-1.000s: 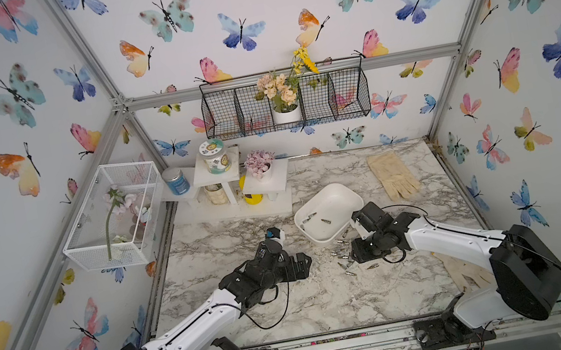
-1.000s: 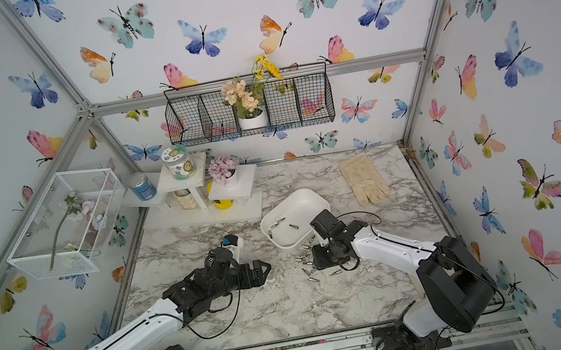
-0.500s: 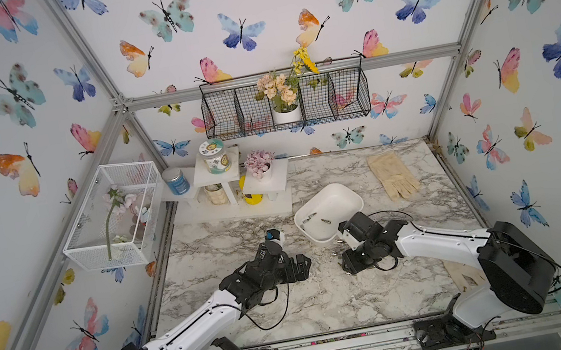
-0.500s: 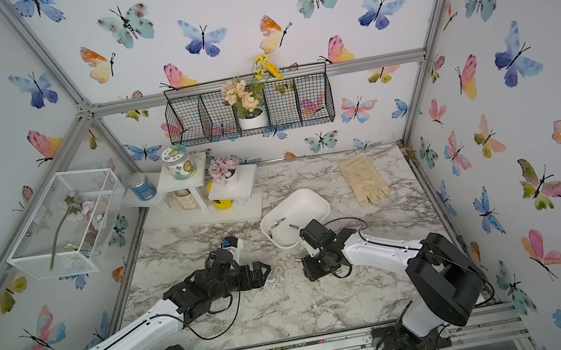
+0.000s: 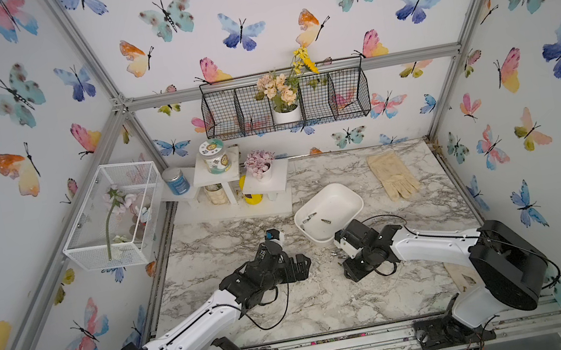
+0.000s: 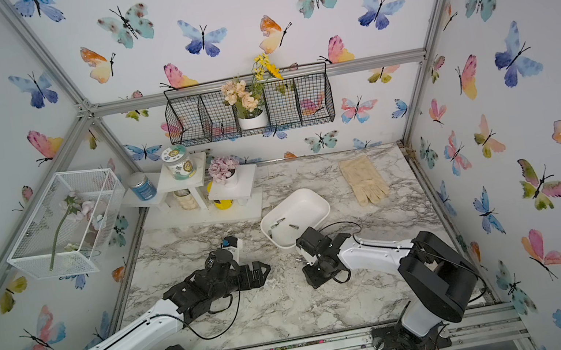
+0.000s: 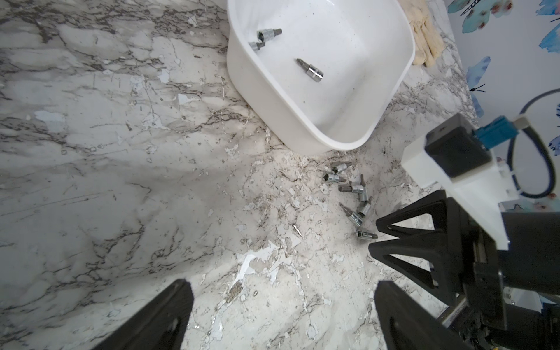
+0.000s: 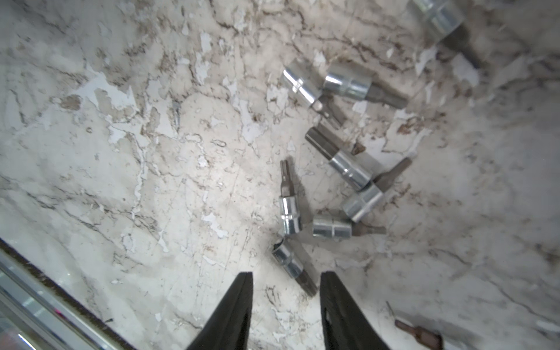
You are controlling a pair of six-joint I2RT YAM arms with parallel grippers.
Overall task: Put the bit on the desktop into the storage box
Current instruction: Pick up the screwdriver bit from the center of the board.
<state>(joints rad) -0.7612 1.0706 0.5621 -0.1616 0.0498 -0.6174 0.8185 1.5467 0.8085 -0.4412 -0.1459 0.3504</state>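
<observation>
White marble-pattern desktop [image 5: 293,308], grey-black veins, surface scuffed and flaking in pale chips. A loose cluster of short chrome socket bits [image 7: 351,194] with dark hex tips lies on it, just beside the shallow white plastic storage box [image 7: 303,121], which has a smooth rounded rim. Three more bits [image 7: 310,69] lie inside it. Right gripper [image 8: 285,276], black tapered fingers, low at the cluster's edge, jaws apart, nothing clamped. The nearest bit [image 8: 288,260] has its dark tip at the gap; contact unclear. Left gripper [image 7: 281,288] spread wide, empty, apart from the bits. Cream fabric glove [image 5: 392,174] beyond the box. Round jar [image 5: 216,156], label print too small to read.
</observation>
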